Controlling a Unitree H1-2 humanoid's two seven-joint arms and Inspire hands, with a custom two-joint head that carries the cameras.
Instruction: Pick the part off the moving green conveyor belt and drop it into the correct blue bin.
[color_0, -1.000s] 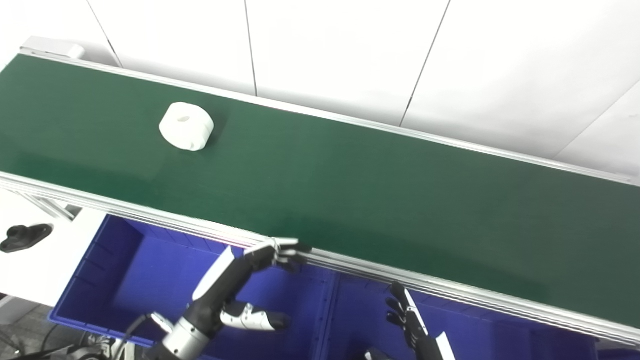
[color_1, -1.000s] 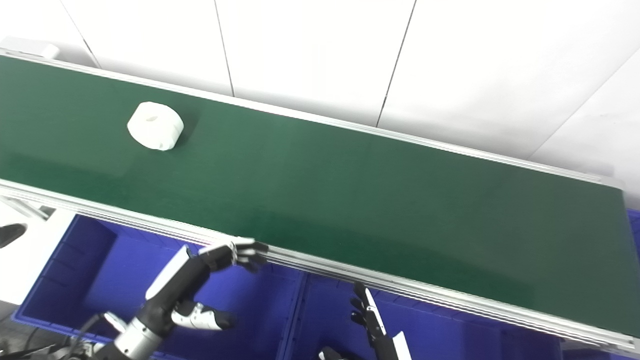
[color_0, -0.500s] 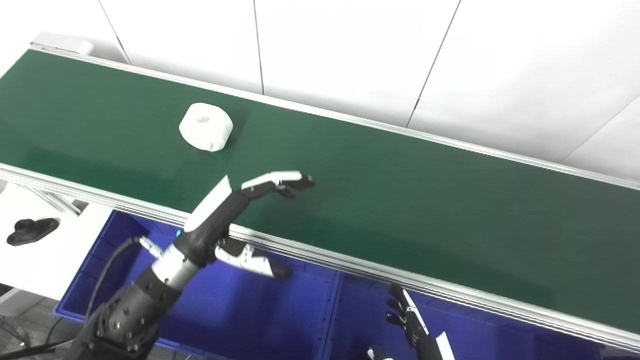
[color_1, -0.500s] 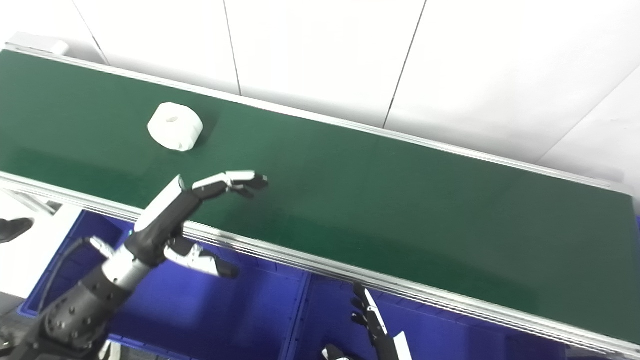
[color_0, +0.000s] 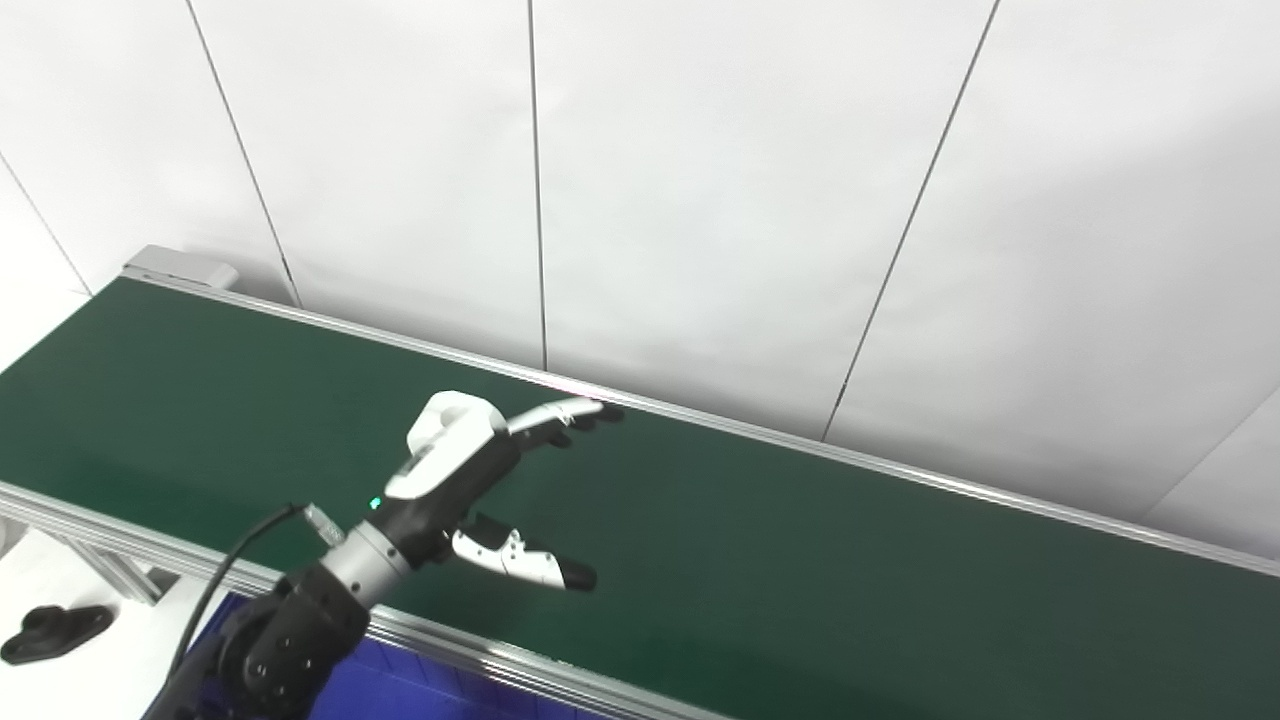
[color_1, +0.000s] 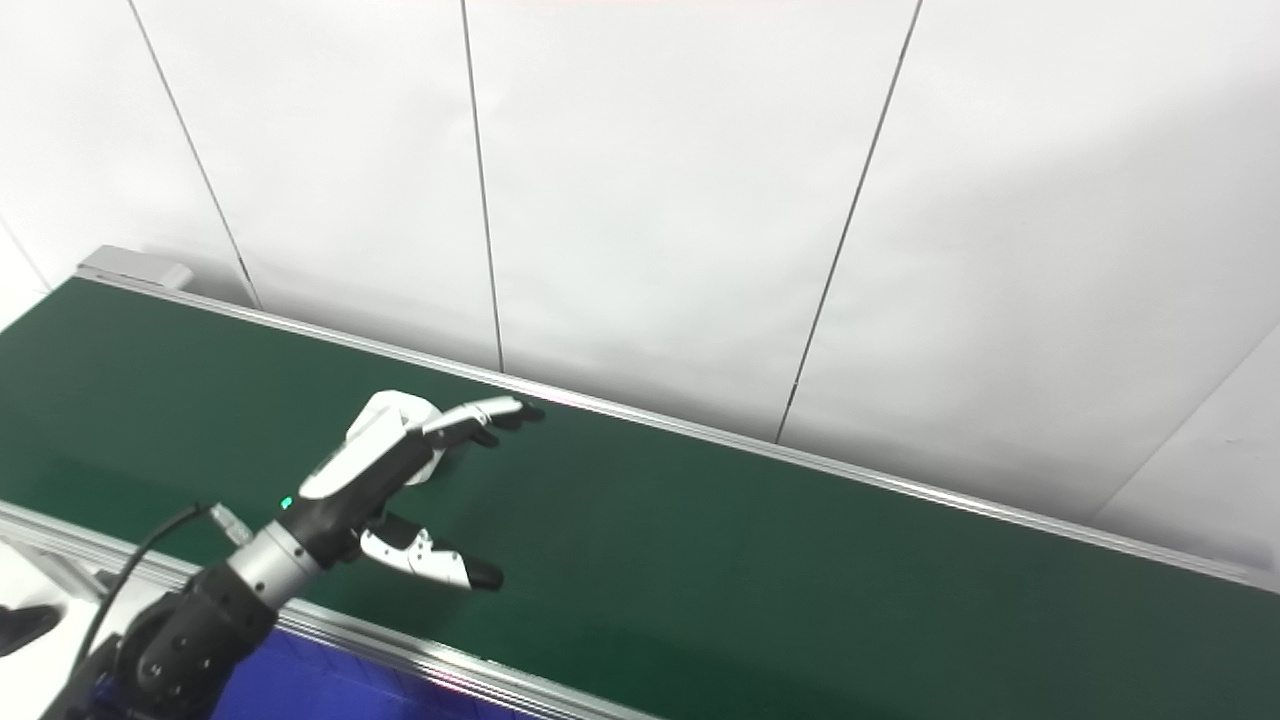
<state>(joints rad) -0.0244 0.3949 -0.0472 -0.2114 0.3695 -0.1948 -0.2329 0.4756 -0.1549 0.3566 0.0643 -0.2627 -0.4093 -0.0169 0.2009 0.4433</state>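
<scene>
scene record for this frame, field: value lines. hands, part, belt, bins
left hand: open, fingers spread, reaching over the belt, in front of the part
right hand: not in view
part: white, on the belt, mostly hidden behind the left hand; contact cannot be told
belt: green conveyor, running left to right across the view
bin: blue, only a strip visible below the belt's near rail
grasp: not yet made

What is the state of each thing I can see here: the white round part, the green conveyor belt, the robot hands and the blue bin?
White round part: lying on the belt, mostly hidden behind the left hand, not gripped.
Left hand: open over the part, fingers and thumb spread apart.
Right hand: not in view.
Green conveyor belt: bare apart from this part.
Blue bin: only a corner shows; contents cannot be told.
</scene>
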